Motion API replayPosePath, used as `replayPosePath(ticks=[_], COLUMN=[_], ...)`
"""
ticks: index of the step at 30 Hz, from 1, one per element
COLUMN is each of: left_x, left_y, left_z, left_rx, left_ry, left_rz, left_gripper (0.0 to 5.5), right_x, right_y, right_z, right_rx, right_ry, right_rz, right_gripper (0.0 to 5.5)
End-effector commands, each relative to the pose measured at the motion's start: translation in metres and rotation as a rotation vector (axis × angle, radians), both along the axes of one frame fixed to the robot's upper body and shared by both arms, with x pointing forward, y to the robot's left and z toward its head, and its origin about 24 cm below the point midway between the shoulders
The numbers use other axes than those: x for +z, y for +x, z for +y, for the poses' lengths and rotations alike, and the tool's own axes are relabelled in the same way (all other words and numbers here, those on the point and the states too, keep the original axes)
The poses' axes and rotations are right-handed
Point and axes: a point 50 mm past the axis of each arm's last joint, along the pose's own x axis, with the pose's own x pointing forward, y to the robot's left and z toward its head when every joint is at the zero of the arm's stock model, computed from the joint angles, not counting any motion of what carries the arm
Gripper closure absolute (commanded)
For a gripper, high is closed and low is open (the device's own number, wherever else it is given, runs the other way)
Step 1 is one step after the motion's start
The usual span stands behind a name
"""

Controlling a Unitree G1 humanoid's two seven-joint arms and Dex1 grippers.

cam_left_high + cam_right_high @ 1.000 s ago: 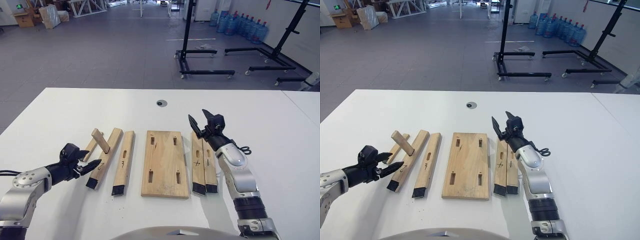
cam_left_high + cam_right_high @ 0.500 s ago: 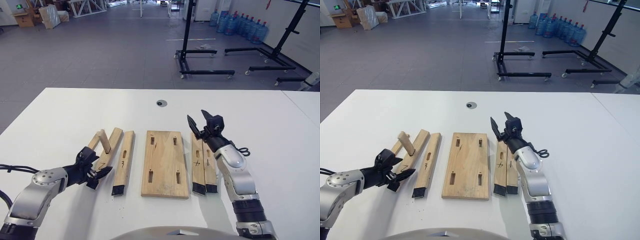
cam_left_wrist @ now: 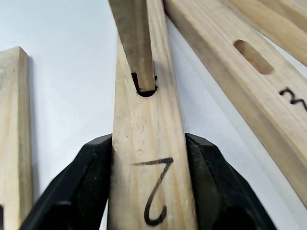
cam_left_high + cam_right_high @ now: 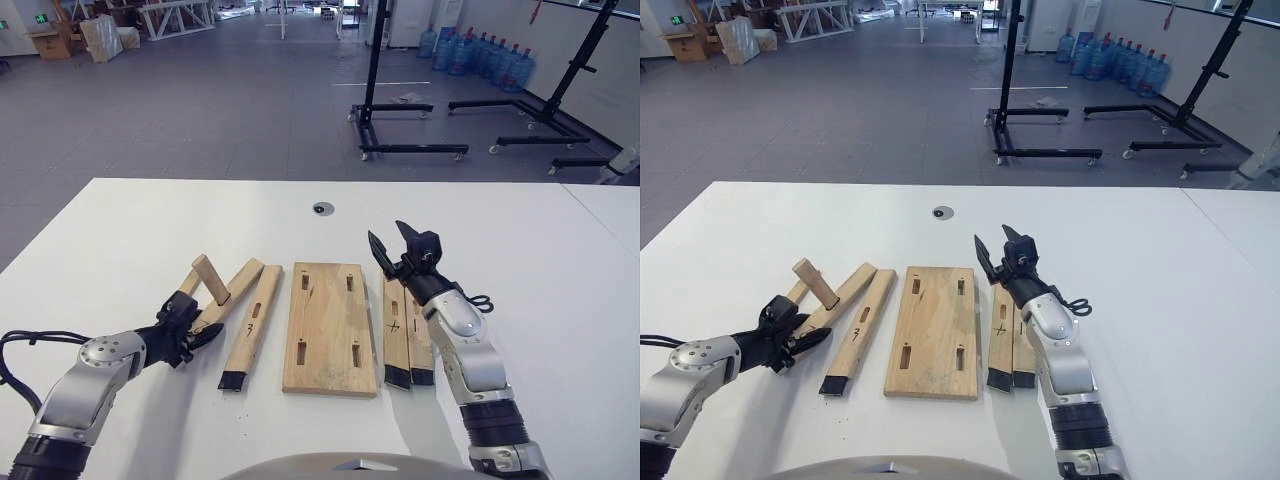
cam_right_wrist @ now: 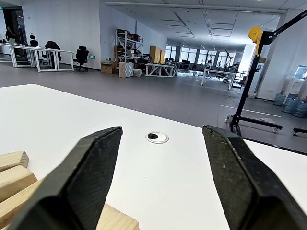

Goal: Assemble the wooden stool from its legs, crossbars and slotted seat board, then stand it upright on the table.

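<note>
The seat board [image 4: 328, 328] lies flat at the middle of the table [image 4: 560, 300], with a round grommet [image 4: 322, 208] behind it. Just right of the board, the inner right leg [image 4: 395, 325] and outer right leg [image 4: 421, 338] lie side by side, touching. The right gripper [image 4: 386, 235] hangs above their far ends. Left of the board lies the inner left leg [image 4: 252, 322], angled, then the outer left leg [image 4: 232, 293], clamped between the fingers of the left gripper [image 4: 200, 337]. A crossbar [image 4: 211, 279] stands in the outer left leg's slot; a short piece [image 4: 795, 293] lies beside it, farther left.
</note>
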Motion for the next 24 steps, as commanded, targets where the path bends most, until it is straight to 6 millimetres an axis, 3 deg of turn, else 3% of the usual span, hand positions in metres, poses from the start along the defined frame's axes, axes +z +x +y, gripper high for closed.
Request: replayPosePath(ticks=[1,8,12,15,18,21,24], left_x=[-0.025,-0.023,-0.001,0.063,0.096,0.110,0.106], left_y=[-0.005,0.004,0.026,0.052,0.055,0.045,0.032], left_z=[-0.002,-0.010,-0.010,-0.042,-0.068,-0.090,-0.100], left_rx=[0.109,0.200,0.249,0.072,-0.129,-0.326,-0.435], left_ry=[0.015,-0.034,-0.172,-0.481,-0.692,-0.911,-1.035], left_rz=[0.086,0.015,-0.181,-0.406,-0.444,-0.377,-0.268], left_gripper=[3.47,3.47,3.47,3.47,3.47,3.47,3.47], right_x=[0.006,0.007,0.010,0.027,0.048,0.069,0.082], right_y=[0.003,0.007,0.010,0.014,0.011,0.000,-0.006], right_z=[0.001,0.001,-0.001,-0.004,0.000,-0.001,-0.002], right_rx=[0.009,0.019,0.020,0.077,0.307,0.574,0.756], right_ry=[-0.011,-0.021,-0.018,0.143,0.373,0.580,0.677], right_rz=[-0.018,-0.021,-0.032,-0.047,-0.021,-0.013,-0.002], right_gripper=[2.43,2.43,2.43,2.43,2.43,2.43,2.43])
